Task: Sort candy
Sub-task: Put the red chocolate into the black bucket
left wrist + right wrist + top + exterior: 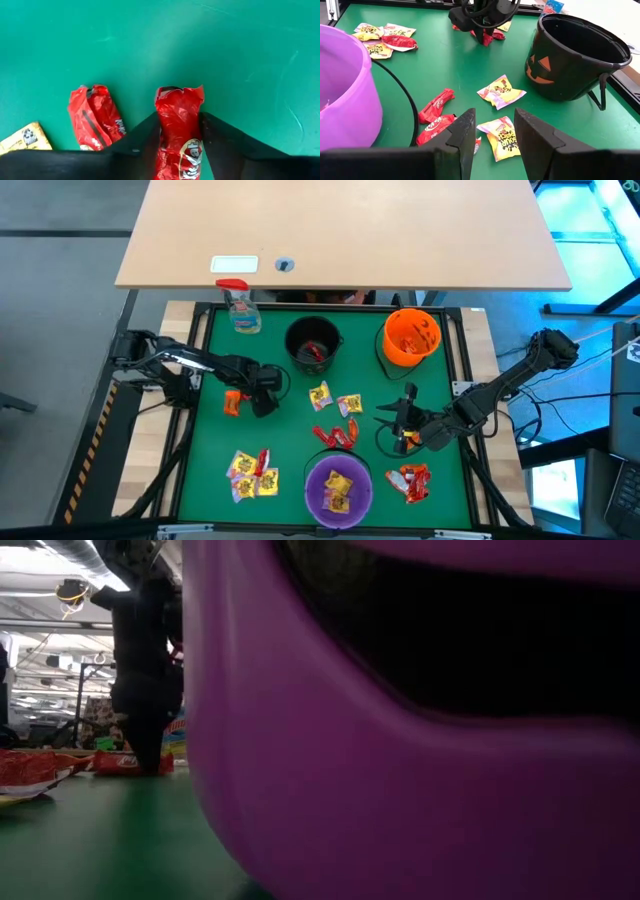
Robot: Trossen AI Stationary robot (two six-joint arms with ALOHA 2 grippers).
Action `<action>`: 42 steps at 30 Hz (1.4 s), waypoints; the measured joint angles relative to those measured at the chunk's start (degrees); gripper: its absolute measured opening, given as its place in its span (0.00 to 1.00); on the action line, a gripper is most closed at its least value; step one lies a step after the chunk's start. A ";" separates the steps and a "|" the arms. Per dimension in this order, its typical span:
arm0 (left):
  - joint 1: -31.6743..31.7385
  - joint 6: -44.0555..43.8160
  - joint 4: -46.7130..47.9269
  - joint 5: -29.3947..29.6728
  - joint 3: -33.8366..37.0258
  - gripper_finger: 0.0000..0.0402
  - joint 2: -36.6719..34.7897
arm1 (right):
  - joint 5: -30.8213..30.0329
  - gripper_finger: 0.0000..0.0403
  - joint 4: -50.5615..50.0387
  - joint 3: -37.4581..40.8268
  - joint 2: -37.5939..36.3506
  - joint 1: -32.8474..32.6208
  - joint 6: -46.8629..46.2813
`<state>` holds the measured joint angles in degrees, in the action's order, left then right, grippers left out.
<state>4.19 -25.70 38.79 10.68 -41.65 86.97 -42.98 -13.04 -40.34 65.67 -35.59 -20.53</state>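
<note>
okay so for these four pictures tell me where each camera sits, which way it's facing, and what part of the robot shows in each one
High: overhead, looking straight down; both arms, left hand, right hand.
Low: at mat level, looking level; purple bowl fills it, one dark arm behind.
Left wrist: looking down past its fingers, closing on a red candy.
Right wrist: looking across the mat past its fingers to the black bucket.
Shared: the purple bowl shows in high, low and right wrist.
</note>
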 joint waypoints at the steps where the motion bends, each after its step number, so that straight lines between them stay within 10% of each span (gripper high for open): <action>1: 0.00 0.45 0.12 -0.18 -0.35 0.28 0.06 | 0.00 0.32 -0.02 0.00 0.00 0.00 0.00; 8: 0.06 2.57 4.39 0.34 -8.19 0.03 0.16 | -0.04 0.32 -0.39 0.00 0.00 0.00 0.02; 18: -1.12 5.54 21.35 7.40 -30.25 0.03 0.10 | -0.09 0.32 -0.42 0.00 0.02 0.00 0.04; 24: -0.61 16.06 14.03 12.45 -40.00 0.03 0.01 | -0.22 0.32 -0.40 0.00 0.02 0.00 0.04; 42: 19.03 22.96 -8.47 -10.88 -37.83 0.18 3.22 | -1.01 0.32 -0.16 -0.02 0.07 0.00 -0.63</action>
<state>23.21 -2.74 30.32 -0.20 -79.48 90.19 -43.99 -13.19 -40.36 65.73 -35.59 -21.17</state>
